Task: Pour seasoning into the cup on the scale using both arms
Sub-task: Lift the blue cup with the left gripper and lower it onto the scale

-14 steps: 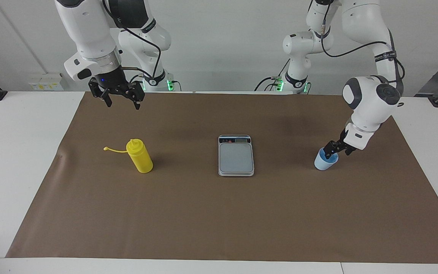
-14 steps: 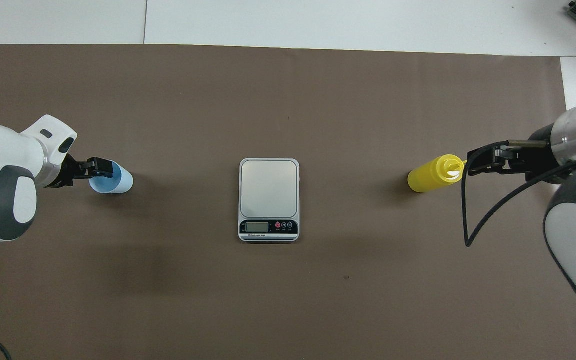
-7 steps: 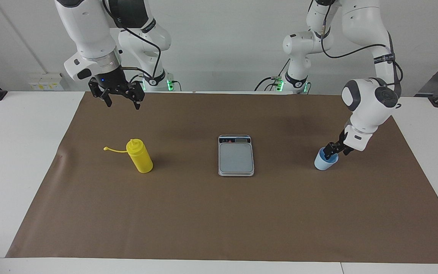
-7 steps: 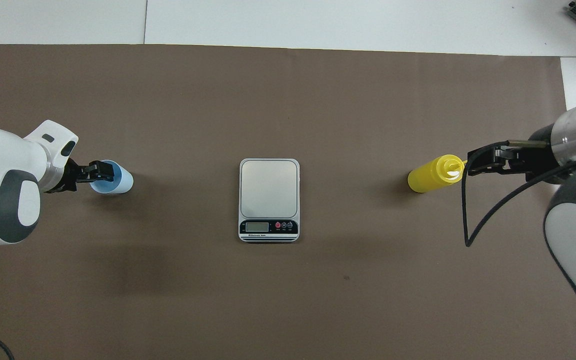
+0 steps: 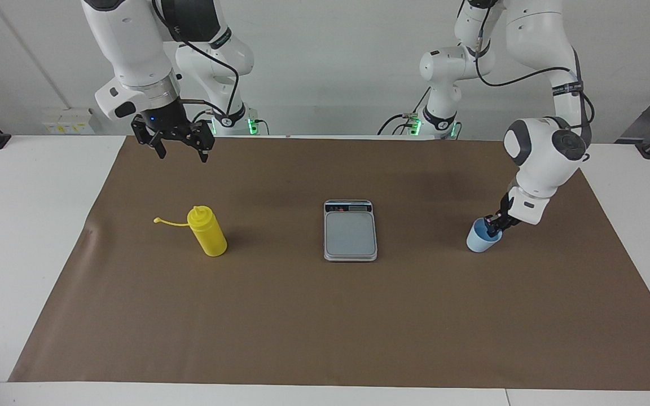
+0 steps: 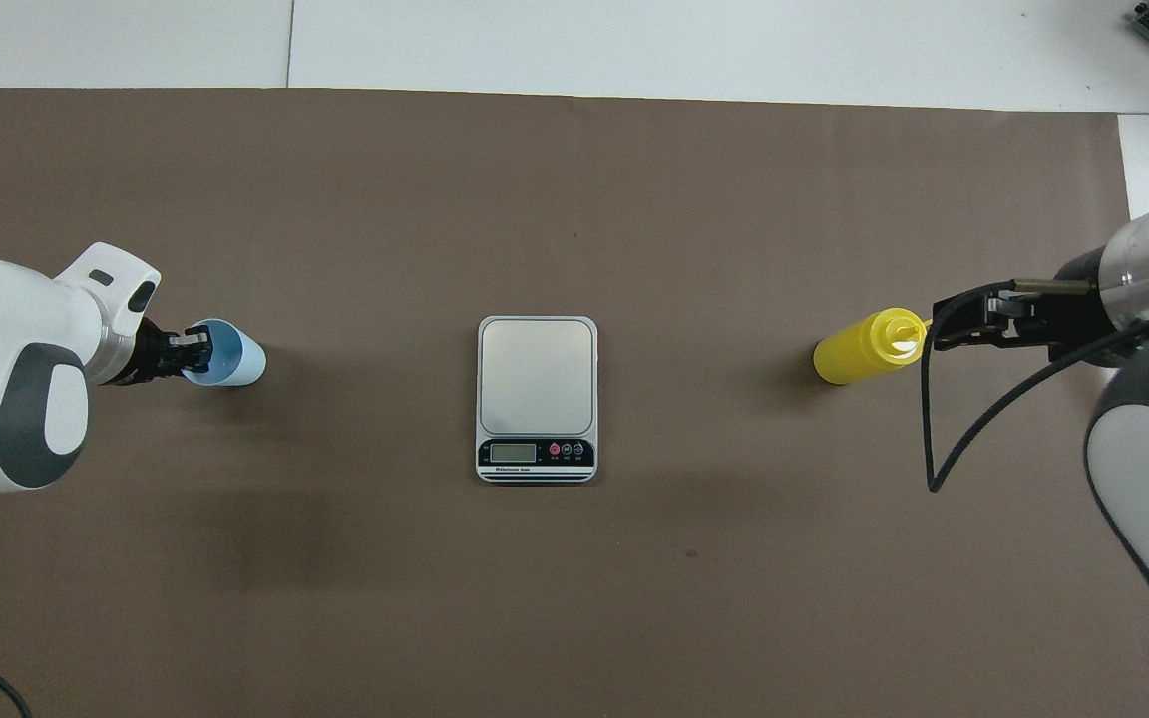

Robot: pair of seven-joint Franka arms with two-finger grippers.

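The yellow seasoning bottle (image 5: 207, 231) stands upright toward the right arm's end of the table, its cap strap (image 5: 168, 222) sticking out sideways; it also shows in the overhead view (image 6: 859, 349). The silver-grey scale (image 5: 350, 234) lies at the middle with its plate bare (image 6: 537, 374). The pale blue cup (image 5: 478, 241) stands on the mat toward the left arm's end (image 6: 235, 357). My left gripper (image 5: 495, 224) is down at the cup, its fingers still closing on the rim (image 6: 193, 349). My right gripper (image 5: 181, 151) (image 6: 954, 321) hangs open in the air, above and apart from the bottle.
A brown mat (image 5: 325, 327) covers most of the white table (image 5: 26, 225). The scale's dark display strip (image 6: 535, 452) faces the robots. A black cable (image 6: 934, 429) loops down from the right arm.
The left gripper's fingers are drawing together on the cup's rim and the left arm's wrist has shifted slightly. The right arm, the bottle and the scale have not moved.
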